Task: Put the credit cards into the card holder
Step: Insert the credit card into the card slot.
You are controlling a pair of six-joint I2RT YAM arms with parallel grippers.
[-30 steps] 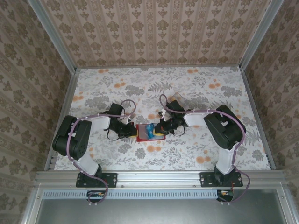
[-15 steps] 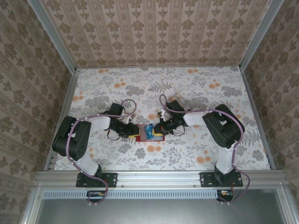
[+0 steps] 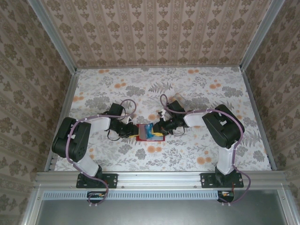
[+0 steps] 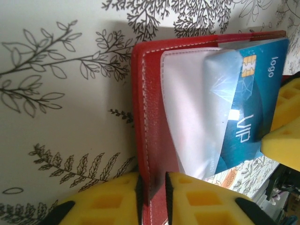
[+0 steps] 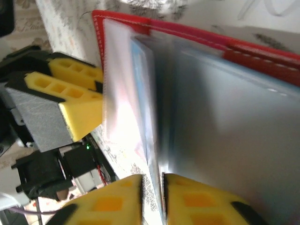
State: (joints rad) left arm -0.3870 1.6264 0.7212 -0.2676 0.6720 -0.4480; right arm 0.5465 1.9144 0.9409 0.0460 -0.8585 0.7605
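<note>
My left pincer (image 4: 152,182) clamps the card holder's (image 4: 149,93) red edge, probably stiffest. My right pincer (image 5: 152,182) straddles its floppy pocket (image 5: 234,122); grip unclear.

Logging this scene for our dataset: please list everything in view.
holder: 1, red, clear pockets, table centre
card: 1, blue, partly inside a clear pocket
table: 1, floral cloth, beneath all
walls: 3, beige patterned, around the table
rail: 1, grey metal, near edge
arms: 2, black and white, either side of holder
left claw: 1, yellow pads, pinching the holder's edge
right claw: 1, yellow pads, seemingly pinching the card
</note>
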